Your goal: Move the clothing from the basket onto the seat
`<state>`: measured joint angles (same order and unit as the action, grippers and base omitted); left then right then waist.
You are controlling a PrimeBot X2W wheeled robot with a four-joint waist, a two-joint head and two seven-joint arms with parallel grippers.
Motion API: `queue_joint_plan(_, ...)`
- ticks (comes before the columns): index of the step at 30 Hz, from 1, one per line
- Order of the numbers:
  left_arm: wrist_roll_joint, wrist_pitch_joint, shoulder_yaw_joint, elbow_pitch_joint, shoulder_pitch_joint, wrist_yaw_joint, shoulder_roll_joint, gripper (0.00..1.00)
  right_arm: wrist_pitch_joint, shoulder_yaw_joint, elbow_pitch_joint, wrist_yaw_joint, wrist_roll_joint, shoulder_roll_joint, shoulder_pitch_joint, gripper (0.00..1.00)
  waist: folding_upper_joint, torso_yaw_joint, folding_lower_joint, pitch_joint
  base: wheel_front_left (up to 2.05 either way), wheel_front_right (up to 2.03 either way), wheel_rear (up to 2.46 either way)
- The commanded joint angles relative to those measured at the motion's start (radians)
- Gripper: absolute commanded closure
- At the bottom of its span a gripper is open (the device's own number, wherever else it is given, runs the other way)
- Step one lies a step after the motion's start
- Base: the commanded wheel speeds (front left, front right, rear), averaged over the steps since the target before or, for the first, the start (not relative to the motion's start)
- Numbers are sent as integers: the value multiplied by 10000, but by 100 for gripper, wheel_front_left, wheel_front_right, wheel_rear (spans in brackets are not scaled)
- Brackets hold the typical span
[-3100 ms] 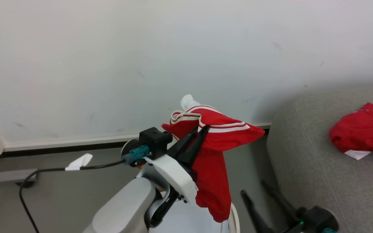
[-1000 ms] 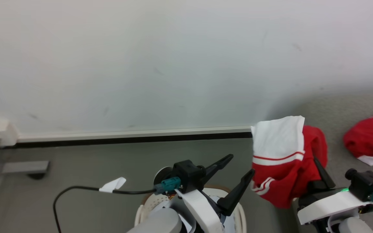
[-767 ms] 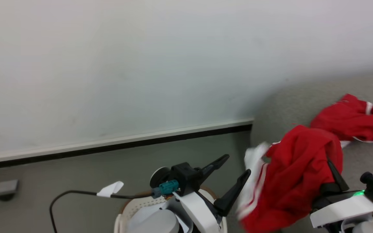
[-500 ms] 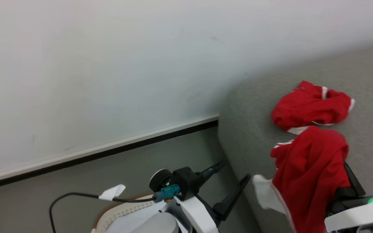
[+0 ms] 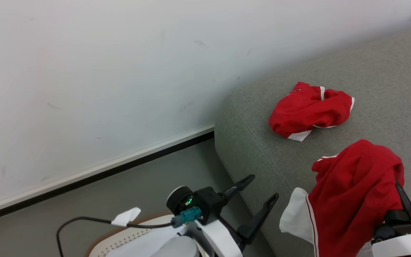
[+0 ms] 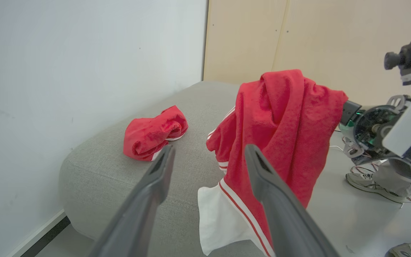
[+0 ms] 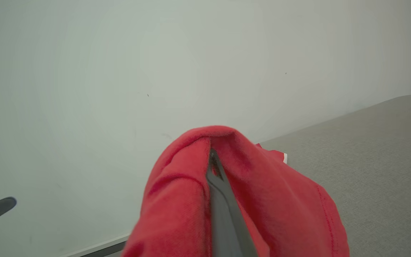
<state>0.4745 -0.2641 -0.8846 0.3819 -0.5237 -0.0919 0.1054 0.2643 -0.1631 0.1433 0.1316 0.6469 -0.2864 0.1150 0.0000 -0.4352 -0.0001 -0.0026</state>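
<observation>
Our right tool [image 7: 213,164] is clamped tight on a red garment [image 5: 351,200], which drapes over its fingers and hangs at the sofa [image 5: 262,153] edge. A 2nd garment [image 5: 309,110] lies on the sofa beyond that tool. Our left tool [image 5: 262,186] gapes wide, empty, w/ the basket [image 5: 120,242] beneath its wrist.

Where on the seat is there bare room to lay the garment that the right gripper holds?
Bare seat lies right of the lying garment, and in the strip between it and the held garment. The seat's left corner, near the left gripper, is bare too. Crowded: around the lying garment.
</observation>
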Motion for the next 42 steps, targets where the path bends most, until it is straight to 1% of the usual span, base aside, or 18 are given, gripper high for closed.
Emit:
queue_joint_plan(1,-170,-1,73,6,163,-35,-10,0,-1,71,-85,-19,57,-119,11,100,0,23,1,30,0,0,0)
queue_joint_plan(4,-492,-1,197,-20,115,-44,3,0,-1,141,-208,-19,76,-246,346,100,0,88,1,253,0,0,0)
queue_joint_plan(8,-874,-1,361,-103,-174,-70,92,0,-2,286,-353,-19,283,-469,1054,100,0,243,1,885,0,0,0)
queue_joint_plan(12,-1197,-2,393,-41,-473,-134,191,0,-46,477,-335,-19,695,-948,2131,100,0,455,1,1686,0,0,0)
queue_joint_plan(14,-1310,-2,372,-11,-667,-175,267,0,-139,714,-238,-19,941,-1305,2747,100,0,572,1,2153,0,0,0)
queue_joint_plan(15,-1310,-2,372,-11,-667,-175,267,0,-139,714,-238,-19,941,-1305,2747,100,0,572,1,2153,0,0,0)
queue_joint_plan(17,-1374,-2,355,-2,-882,-190,351,0,-225,982,-91,-19,1331,-1607,3374,100,0,700,1,2661,0,0,0)
queue_joint_plan(21,-1526,29,326,-14,-1367,-233,582,0,-398,1609,629,-19,2075,-2393,4764,100,0,1013,1,3650,0,0,0)
queue_joint_plan(24,-1627,97,330,-126,-1697,-251,715,0,-433,2045,1469,-19,2311,-3045,5757,100,0,1315,1,4387,0,0,0)
queue_joint_plan(28,-1701,222,430,-273,-2056,-221,942,0,-377,2367,2778,-19,2464,-3453,6912,100,0,1682,1,5219,0,0,0)
queue_joint_plan(30,-1736,258,469,-346,-2191,-188,1018,0,-412,2287,3517,-19,2417,-3534,7384,100,0,1847,1,5554,0,0,0)
queue_joint_plan(34,-1809,325,505,-463,-2366,-123,1157,0,-606,1773,5163,-19,2088,-3448,8037,100,0,2094,1,6005,0,0,0)
queue_joint_plan(38,-1795,299,496,-454,-2435,-75,1146,0,-1192,821,6498,-19,1630,-3168,8377,100,0,2221,1,6080,0,0,0)
queue_joint_plan(40,-1730,255,497,-385,-2388,-62,1117,0,-1721,282,6995,-21,1503,-3028,8409,100,0,2235,1,5970,0,0,0)
queue_joint_plan(41,-1688,238,494,-357,-2356,-54,1082,0,-1990,59,7187,-19,1473,-3021,8425,94,0,2233,1,5900,0,0,0)
queue_joint_plan(42,-1652,215,489,-323,-2315,-47,1057,0,-2328,-203,7368,-21,1455,-3004,8417,79,0,2225,1,5820,0,0,0)
